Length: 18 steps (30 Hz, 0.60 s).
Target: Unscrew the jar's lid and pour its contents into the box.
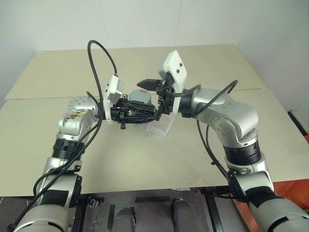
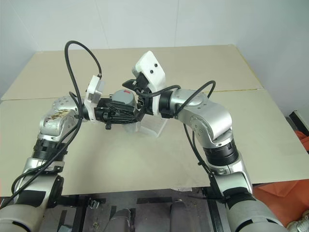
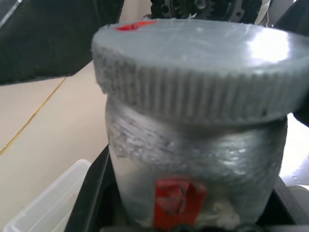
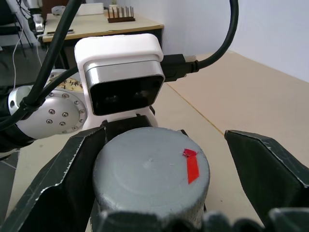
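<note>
Left gripper [image 1: 140,114] clamping jar [image 3: 193,159] upright above box [image 1: 161,126]. Right gripper [image 4: 178,159] spreading wide, fingers [image 4: 263,166] straddling lid [image 4: 149,166], not gripping.

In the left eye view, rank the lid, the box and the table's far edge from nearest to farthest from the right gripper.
1. The lid: between the right gripper's open fingers.
2. The box: just below, on the table.
3. The table's far edge: well behind.

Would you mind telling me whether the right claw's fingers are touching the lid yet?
Not both: the right wrist view shows the right claw open, a gap between the lid and the right-hand finger.
</note>
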Each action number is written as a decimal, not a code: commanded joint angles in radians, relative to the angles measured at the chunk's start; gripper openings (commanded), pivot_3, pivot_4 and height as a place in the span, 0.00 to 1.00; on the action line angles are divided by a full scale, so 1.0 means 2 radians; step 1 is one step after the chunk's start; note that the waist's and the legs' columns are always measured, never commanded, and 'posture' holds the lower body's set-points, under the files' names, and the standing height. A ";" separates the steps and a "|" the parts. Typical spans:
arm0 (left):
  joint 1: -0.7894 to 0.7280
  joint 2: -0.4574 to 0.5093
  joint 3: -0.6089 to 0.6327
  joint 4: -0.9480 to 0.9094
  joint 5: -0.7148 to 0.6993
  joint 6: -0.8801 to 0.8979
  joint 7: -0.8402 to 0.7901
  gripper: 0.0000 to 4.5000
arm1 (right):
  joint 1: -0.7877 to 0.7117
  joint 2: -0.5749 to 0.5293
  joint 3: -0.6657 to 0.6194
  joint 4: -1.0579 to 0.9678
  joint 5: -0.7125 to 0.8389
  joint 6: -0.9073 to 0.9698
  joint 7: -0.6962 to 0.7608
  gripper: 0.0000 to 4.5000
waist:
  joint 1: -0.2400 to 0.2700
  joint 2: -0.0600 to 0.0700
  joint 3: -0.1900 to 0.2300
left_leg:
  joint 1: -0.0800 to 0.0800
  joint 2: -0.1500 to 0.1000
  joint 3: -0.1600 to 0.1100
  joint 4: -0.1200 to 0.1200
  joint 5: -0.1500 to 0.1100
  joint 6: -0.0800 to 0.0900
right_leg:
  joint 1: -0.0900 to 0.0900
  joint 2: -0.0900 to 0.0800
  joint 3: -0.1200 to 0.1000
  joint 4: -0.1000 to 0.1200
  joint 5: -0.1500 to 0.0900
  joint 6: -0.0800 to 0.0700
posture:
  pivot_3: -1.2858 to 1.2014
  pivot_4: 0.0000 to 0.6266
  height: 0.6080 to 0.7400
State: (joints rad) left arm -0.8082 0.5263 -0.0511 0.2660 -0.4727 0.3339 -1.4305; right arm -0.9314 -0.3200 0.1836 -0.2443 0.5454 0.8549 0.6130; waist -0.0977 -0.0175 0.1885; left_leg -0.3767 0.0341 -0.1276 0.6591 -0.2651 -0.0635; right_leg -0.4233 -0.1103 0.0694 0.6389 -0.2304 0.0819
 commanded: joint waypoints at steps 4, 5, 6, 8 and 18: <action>0.003 0.012 0.012 -0.025 -0.010 0.004 0.002 0.43 | -0.011 -0.013 -0.023 -0.005 -0.011 -0.021 0.011 1.00 | 0.000 0.000 0.000 | 0.000 0.000 0.000 0.000 0.000 0.000 | 0.000 0.000 0.000 0.000 0.000 0.000 | 0.52 0.24 1.00; 0.003 0.012 0.012 -0.025 -0.010 0.004 0.002 0.43 | -0.010 -0.015 -0.024 -0.006 -0.011 -0.021 0.012 1.00 | 0.000 0.000 0.000 | 0.000 0.000 0.000 0.000 0.000 0.000 | 0.000 0.000 0.000 0.000 0.000 0.000 | 0.52 0.24 1.00; 0.002 0.012 0.012 -0.025 -0.010 0.005 0.002 0.43 | -0.009 -0.018 -0.026 -0.006 -0.010 -0.021 0.014 1.00 | 0.000 0.000 0.000 | 0.000 0.000 0.000 0.000 0.000 0.000 | 0.000 0.000 0.000 0.000 0.000 0.000 | 0.52 0.24 1.00; 0.001 0.013 0.013 -0.022 -0.009 0.004 0.003 0.43 | -0.006 -0.024 -0.030 -0.008 -0.008 -0.020 0.016 1.00 | 0.000 0.000 0.000 | 0.000 0.000 0.000 0.000 0.000 0.000 | 0.000 0.000 0.000 0.000 0.000 0.000 | 0.52 0.24 1.00; 0.006 0.017 0.014 -0.026 -0.011 0.004 0.006 0.43 | 0.011 -0.050 -0.044 -0.024 0.001 -0.015 0.025 1.00 | 0.000 0.000 0.000 | 0.000 0.000 0.000 0.000 0.000 0.000 | 0.000 0.000 0.000 0.000 0.000 0.000 | 0.52 0.24 1.00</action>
State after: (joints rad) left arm -0.8019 0.5469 -0.0504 0.2525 -0.4728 0.3477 -1.4067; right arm -0.9107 -0.4007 0.1611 -0.2695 0.5574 0.8410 0.6751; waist -0.0977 -0.0175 0.1885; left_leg -0.3768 0.0342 -0.1276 0.6591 -0.2652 -0.0635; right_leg -0.4232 -0.1102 0.0694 0.6388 -0.2304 0.0819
